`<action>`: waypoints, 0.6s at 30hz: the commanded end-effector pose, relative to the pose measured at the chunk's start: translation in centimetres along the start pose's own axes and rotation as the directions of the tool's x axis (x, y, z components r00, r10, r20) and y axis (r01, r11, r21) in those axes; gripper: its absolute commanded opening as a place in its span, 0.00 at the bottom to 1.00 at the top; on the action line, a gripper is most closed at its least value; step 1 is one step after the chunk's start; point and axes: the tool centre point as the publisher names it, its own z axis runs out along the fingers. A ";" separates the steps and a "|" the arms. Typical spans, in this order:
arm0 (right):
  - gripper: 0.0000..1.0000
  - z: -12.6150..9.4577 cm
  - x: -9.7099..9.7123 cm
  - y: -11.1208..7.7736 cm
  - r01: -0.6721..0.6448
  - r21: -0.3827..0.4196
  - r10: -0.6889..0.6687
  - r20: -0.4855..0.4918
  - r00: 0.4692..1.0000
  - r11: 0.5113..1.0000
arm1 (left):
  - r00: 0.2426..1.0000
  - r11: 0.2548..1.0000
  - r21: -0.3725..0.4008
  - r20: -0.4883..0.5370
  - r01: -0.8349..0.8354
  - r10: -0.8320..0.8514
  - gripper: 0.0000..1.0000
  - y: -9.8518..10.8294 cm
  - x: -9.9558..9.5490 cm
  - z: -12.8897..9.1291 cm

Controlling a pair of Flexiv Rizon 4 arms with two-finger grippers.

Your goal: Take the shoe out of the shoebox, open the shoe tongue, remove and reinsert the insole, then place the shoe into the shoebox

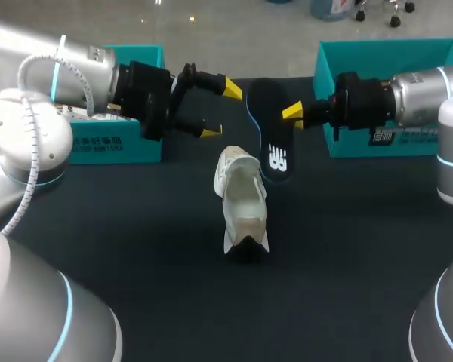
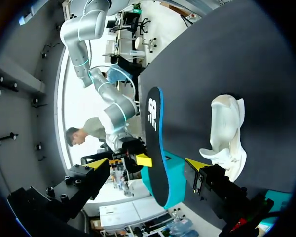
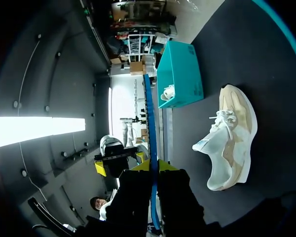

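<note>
Insole step: pinching the insole (image 1: 268, 136) in the right gripper (image 1: 294, 118), with the left gripper (image 1: 222, 111) spread empty; next, probably steering it into the mid-table shoe (image 1: 241, 200).

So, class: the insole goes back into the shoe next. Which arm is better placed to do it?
Right. The right gripper is shut on the insole, held close to the shoe; the left gripper is open and empty.
</note>
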 end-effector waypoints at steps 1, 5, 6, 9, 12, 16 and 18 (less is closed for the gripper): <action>0.00 0.0 0.2 0.0 -0.001 0.002 0.001 0.002 1.000 1.000 | 1.000 1.000 -0.001 -0.001 -0.001 0.001 1.00 0.0 0.0 0.1; 0.00 0.0 0.2 0.0 -0.004 0.003 0.004 0.003 1.000 1.000 | 0.999 1.000 -0.011 0.049 0.018 -0.018 1.00 0.1 0.0 0.2; 0.00 0.0 0.2 0.0 -0.003 0.003 0.003 0.003 1.000 1.000 | 0.999 1.000 -0.017 0.049 0.002 -0.001 1.00 0.1 0.1 0.2; 0.00 0.0 0.3 0.1 -0.001 0.002 0.001 0.002 1.000 1.000 | 0.998 1.000 -0.022 0.069 0.012 -0.011 1.00 -0.1 0.5 0.2; 0.00 0.1 0.3 0.2 0.002 0.003 -0.002 0.002 1.000 1.000 | 0.996 0.999 -0.035 0.089 0.019 -0.016 1.00 -0.3 1.0 0.0; 0.00 0.4 0.3 0.2 0.003 0.006 -0.003 -0.001 1.000 1.000 | 0.993 0.998 -0.060 0.115 0.036 -0.028 1.00 -0.2 1.9 0.0; 0.00 0.5 0.3 0.2 0.002 0.008 -0.002 -0.002 1.000 1.000 | 0.990 0.996 -0.086 0.136 0.034 -0.022 1.00 -0.1 2.3 0.2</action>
